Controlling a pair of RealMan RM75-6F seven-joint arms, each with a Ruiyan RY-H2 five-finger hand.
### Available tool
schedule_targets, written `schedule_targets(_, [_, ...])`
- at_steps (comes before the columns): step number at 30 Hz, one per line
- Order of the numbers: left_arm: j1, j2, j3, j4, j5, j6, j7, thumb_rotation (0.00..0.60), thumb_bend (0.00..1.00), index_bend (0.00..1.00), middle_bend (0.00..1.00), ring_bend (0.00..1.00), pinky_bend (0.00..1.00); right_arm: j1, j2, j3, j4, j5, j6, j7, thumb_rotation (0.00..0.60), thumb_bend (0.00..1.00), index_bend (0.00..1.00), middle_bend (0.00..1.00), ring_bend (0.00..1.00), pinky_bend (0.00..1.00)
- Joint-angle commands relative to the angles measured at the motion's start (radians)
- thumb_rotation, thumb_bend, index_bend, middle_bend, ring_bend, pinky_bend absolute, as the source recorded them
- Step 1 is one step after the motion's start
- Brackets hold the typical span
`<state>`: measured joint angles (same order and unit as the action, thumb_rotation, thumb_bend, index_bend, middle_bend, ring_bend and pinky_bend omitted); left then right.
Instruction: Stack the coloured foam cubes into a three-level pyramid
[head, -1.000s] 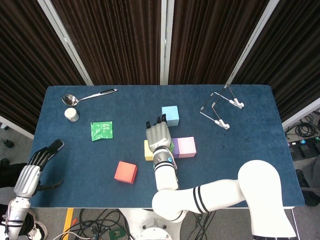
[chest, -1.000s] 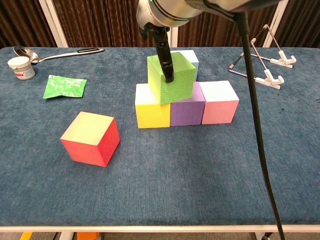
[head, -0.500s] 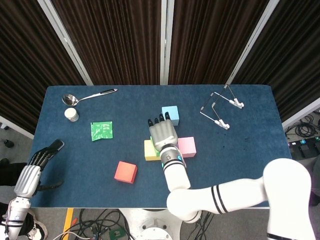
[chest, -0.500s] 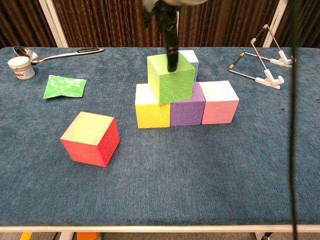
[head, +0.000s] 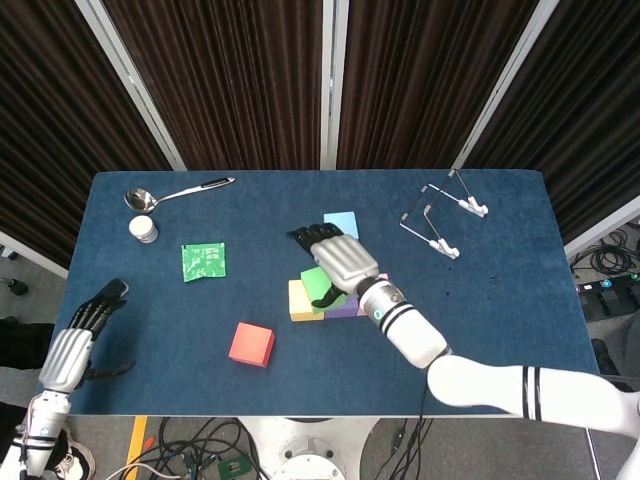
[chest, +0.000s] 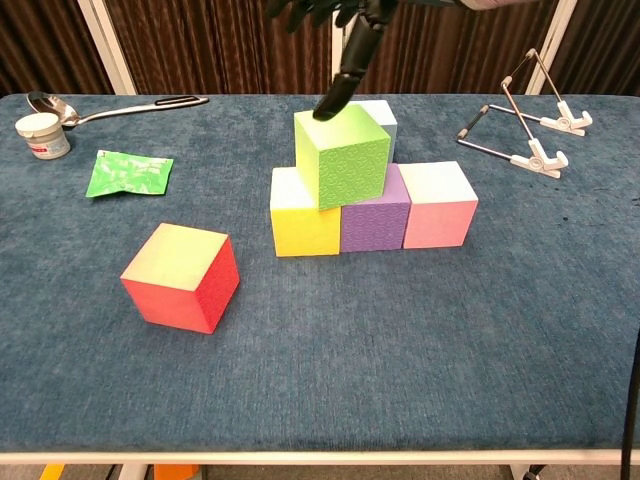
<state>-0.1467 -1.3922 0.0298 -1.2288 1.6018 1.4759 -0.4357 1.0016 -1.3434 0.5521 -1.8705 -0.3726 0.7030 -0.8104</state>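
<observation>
Dark curtains are seen behind the blue tabletop (chest: 400, 360). Above the green cube (chest: 343, 155), seated on the yellow cube (chest: 303, 228) and purple cube (chest: 375, 220), the right hand (head: 338, 262) is spread, holding nothing. The blue cube (head: 342, 223) should be placed squarely beside the green.

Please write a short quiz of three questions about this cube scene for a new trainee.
1. True or false: the green cube rests on the yellow cube and the purple cube.
2. Which cube lies alone, near the table's front? A red B pink C blue
3. Fill in: the right hand holds ____.

Key: 1 true. 2 A, the red cube. 3 nothing.
</observation>
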Motion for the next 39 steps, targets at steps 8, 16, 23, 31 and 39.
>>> schedule_targets(8, [-0.009, 0.017, -0.005, -0.048, -0.007, -0.014, 0.042, 0.6, 0.0, 0.15, 0.09, 0.0, 0.08, -0.24, -0.025, 0.002, 0.258, -0.582, -0.317, 0.559, 0.6, 0.0, 0.0, 0.07, 0.0, 0.0])
schedule_targets(16, [-0.014, 0.021, -0.006, -0.061, -0.009, -0.022, 0.055, 0.6, 0.0, 0.15, 0.09, 0.0, 0.08, -0.243, 0.006, 0.048, 0.291, -0.686, -0.303, 0.784, 0.6, 0.0, 0.0, 0.06, 0.0, 0.0])
schedule_targets(23, [-0.014, 0.02, -0.008, -0.059, -0.012, -0.022, 0.051, 0.6, 0.0, 0.15, 0.09, 0.0, 0.08, -0.137, 0.061, 0.009, 0.429, -0.655, -0.328, 0.8, 0.6, 0.0, 0.0, 0.07, 0.0, 0.0])
schedule_targets(31, [-0.011, 0.011, -0.009, -0.043, -0.014, -0.018, 0.041, 0.6, 0.0, 0.15, 0.09, 0.0, 0.08, 0.081, -0.066, -0.201, 0.659, -0.435, -0.238, 0.547, 0.6, 0.0, 0.0, 0.06, 0.0, 0.0])
schedule_targets(39, [-0.007, 0.01, -0.01, -0.036, -0.014, -0.007, 0.034, 0.6, 0.0, 0.15, 0.09, 0.0, 0.08, 0.251, -0.274, -0.312, 0.896, -0.23, -0.246, 0.428, 0.6, 0.0, 0.0, 0.05, 0.0, 0.0])
